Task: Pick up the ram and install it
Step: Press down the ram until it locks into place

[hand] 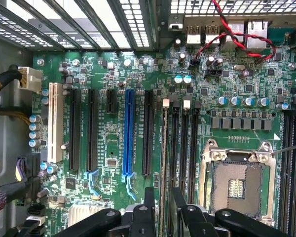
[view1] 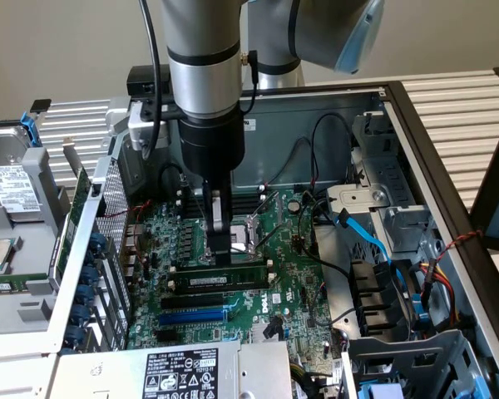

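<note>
Exterior view: the end effector (view1: 222, 249) hangs straight down over the motherboard (view1: 295, 283) inside the open computer case (view1: 416, 141). The ram (view1: 237, 278) sits at 6 o'clock from it, directly beneath the tips and touching or nearly touching them. It lies in the row of memory slots, with its long axis running from 9 to 3 o'clock and its white label facing the camera. The blue expansion slot (view1: 195, 316) lies parallel, further toward 6 o'clock. The CPU socket (view1: 251, 230) is behind the tool, toward 12 o'clock.

Wrist view: the ram (hand: 163, 148) appears edge-on as a thin strip, parallel to the black memory slots (hand: 183, 148) just beside it. It lies between the blue expansion slot (hand: 128, 133) and the CPU socket (hand: 237, 185). The end effector (hand: 163, 195) straddles the strip near its middle. Its fingers (hand: 149, 212) are spread, one on each flat face, with a sliver of board showing on both sides. By this look nothing is pinched, and the closing direction runs square across the stick's long axis
</note>
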Controlling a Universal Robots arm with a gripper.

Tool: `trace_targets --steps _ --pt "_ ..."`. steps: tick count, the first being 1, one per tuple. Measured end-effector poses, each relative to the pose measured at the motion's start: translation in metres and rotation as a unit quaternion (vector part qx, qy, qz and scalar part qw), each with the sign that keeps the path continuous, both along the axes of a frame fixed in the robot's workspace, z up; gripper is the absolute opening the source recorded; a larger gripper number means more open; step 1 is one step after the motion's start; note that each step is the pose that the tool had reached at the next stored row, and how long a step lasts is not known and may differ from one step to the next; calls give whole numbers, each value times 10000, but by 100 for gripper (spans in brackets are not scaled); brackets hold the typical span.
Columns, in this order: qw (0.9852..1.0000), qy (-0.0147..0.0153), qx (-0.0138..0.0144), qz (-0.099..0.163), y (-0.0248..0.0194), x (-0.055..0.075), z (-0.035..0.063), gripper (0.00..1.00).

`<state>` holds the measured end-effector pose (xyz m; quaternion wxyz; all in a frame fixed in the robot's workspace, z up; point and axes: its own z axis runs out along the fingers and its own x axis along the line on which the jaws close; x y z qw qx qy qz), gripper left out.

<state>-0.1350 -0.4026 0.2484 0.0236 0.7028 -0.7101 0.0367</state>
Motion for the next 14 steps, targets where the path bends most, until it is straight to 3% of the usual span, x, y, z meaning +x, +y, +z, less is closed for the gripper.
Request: trace_targets --steps 2,3,6,11,14 --pt "10000 8 0 0 0 -2 0 26" --pt "10000 11 1 0 -1 -3 -1 19" --pt "10000 21 0 -1 -5 -5 0 11" --pt "10000 42 3 0 -38 -6 0 11" --pt "10000 48 69 0 -82 -6 -1 11"
